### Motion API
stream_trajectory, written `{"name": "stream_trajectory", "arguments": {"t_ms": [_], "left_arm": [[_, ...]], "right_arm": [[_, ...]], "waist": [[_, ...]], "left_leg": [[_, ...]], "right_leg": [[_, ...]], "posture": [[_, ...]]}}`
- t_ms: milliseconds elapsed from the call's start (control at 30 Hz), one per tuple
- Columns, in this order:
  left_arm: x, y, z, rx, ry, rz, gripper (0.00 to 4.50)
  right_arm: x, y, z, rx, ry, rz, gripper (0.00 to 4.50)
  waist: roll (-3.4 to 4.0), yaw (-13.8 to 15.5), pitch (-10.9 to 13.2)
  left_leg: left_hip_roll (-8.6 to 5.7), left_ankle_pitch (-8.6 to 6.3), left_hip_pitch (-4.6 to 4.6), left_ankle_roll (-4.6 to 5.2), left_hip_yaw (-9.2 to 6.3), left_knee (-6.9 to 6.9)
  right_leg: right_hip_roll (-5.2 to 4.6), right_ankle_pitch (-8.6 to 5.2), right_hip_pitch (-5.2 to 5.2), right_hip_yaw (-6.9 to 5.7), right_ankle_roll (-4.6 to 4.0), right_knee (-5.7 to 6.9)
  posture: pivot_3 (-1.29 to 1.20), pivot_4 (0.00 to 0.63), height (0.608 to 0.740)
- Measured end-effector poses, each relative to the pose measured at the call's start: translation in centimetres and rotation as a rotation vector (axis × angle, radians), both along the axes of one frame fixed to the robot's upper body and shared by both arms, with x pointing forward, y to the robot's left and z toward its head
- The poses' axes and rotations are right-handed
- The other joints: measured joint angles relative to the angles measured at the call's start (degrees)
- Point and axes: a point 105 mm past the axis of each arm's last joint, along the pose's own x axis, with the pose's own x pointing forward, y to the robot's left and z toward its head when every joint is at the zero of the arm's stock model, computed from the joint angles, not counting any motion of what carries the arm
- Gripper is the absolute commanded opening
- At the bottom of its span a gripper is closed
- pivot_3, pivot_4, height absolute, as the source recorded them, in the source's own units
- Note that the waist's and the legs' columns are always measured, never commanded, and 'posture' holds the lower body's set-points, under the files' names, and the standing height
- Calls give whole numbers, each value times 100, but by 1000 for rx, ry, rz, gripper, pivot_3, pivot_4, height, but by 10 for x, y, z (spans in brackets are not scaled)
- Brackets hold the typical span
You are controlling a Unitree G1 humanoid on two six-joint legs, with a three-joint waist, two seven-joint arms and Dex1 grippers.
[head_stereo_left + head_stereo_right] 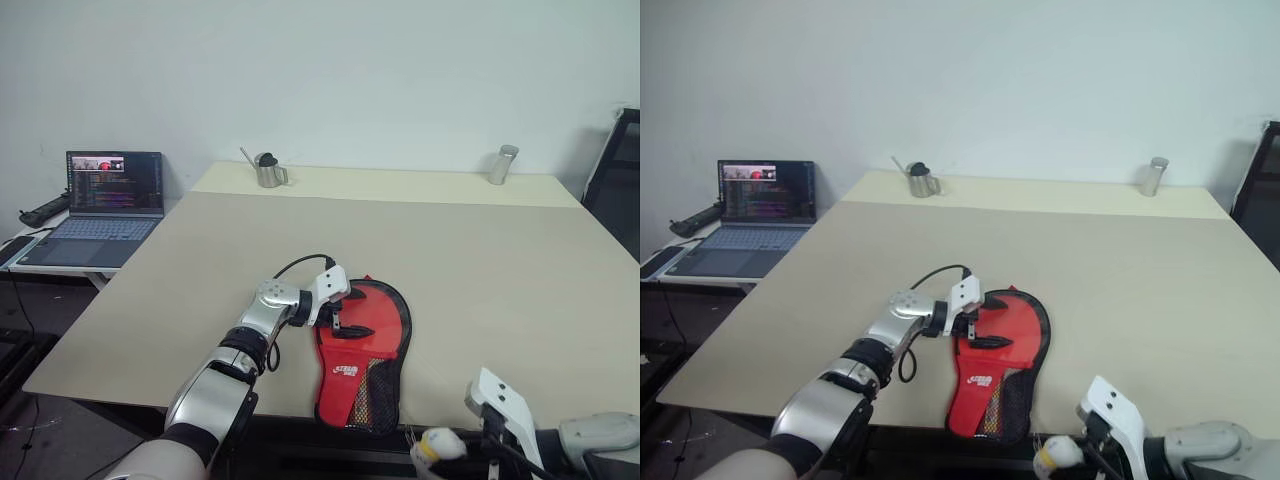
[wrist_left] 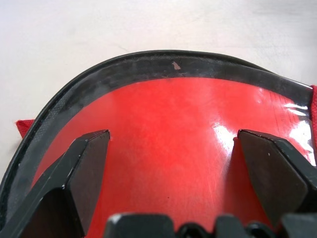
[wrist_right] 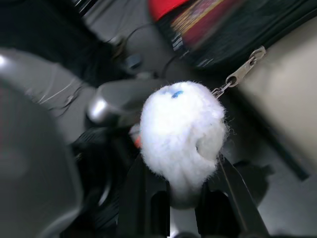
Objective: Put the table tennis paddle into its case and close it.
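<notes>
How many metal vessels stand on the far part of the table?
2. A small metal pitcher with a handle stands at the far edge, left of centre. A plain metal cup stands at the far edge toward the right. Nothing there could hide another.

The case [image 1: 362,352] hangs past the table [image 1: 480,260] edge at 6 o'clock; the right claw [image 1: 452,452] is cropped there; the laptop [image 1: 95,208] screen is unreadable.

Case [image 1: 365,350] on table [image 1: 480,250] front edge; laptop [image 1: 95,210] far left.
</notes>
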Motion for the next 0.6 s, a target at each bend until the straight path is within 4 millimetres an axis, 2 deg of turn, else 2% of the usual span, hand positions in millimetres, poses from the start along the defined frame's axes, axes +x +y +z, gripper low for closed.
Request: {"name": "stream_trajectory", "arguments": {"t_ms": [200, 367, 600], "left_arm": [[-1, -1, 0, -3, -10, -6, 4500], [0, -1, 0, -2, -12, -5, 4500], [0, -2, 0, -2, -15, -4, 4500]], "right_arm": [[-12, 1, 0, 11, 17, 49, 228], [-11, 5, -3, 10, -5, 33, 228], [-12, 4, 1, -6, -23, 51, 2489]], "waist": [[-5, 6, -1], [-9, 16, -2], [-13, 18, -1]], "left_leg": [[0, 0, -1, -1, -4, -1], [0, 0, -1, -1, -4, -1], [0, 0, 0, -1, -5, -1]], "right_leg": [[-1, 0, 1, -5, 1, -13], [-2, 0, 1, -5, 2, -14], [-2, 0, 0, -6, 3, -15]], "posture": [[0, 150, 740], [0, 150, 740], [0, 150, 740]]}}
